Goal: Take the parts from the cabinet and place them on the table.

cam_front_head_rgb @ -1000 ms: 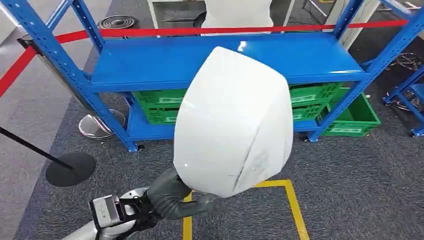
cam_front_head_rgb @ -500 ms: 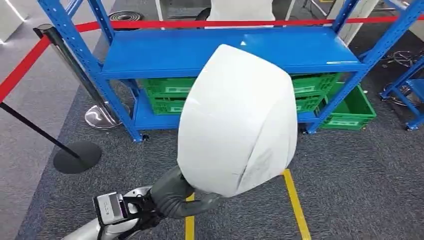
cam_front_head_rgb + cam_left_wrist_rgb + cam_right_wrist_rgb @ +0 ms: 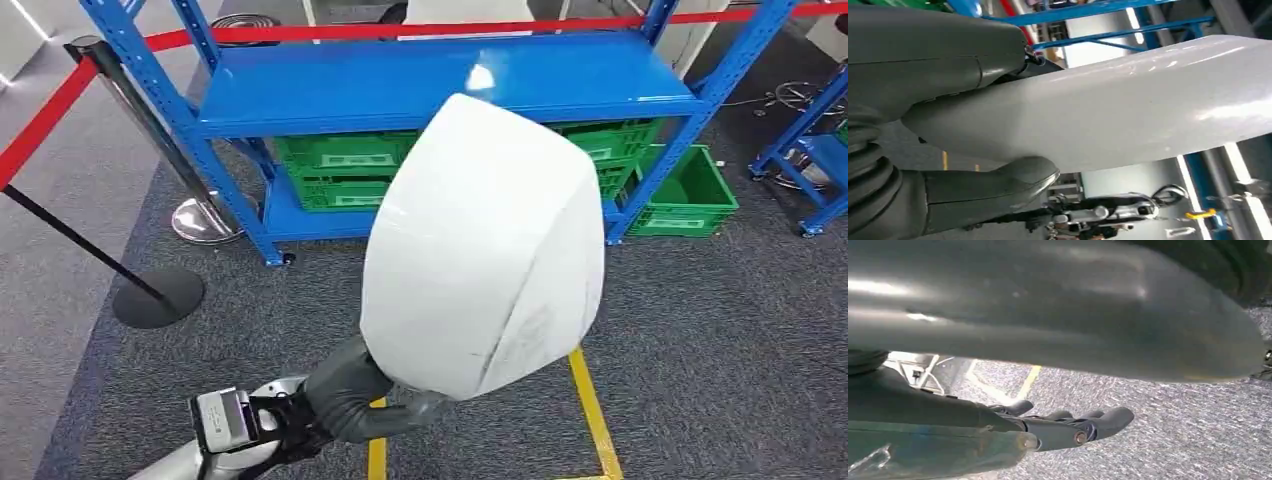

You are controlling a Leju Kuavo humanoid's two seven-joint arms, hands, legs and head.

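A large white rounded shell part (image 3: 485, 250) hangs in front of me over the carpet, hiding much of the head view. My left hand (image 3: 345, 395) grips its lower edge from below. In the left wrist view the grey thumb (image 3: 1013, 182) presses under the white part (image 3: 1138, 105) and the rest of the hand lies on its other face. In the right wrist view the part's underside (image 3: 1048, 305) passes close above my right hand (image 3: 1068, 427). Its dark fingers (image 3: 1098, 424) stretch out straight, with a strip of floor showing between them and the part.
A blue steel rack (image 3: 440, 85) stands ahead with green crates (image 3: 340, 170) on its low shelf and another crate (image 3: 690, 200) on the floor beside it. Red barrier tape (image 3: 40, 125) and a stanchion base (image 3: 158, 297) are at left. Yellow floor tape (image 3: 592, 410) lies below.
The whole picture has shifted: the camera has moved and the rack sits higher. The white part stays in my left hand's grip.
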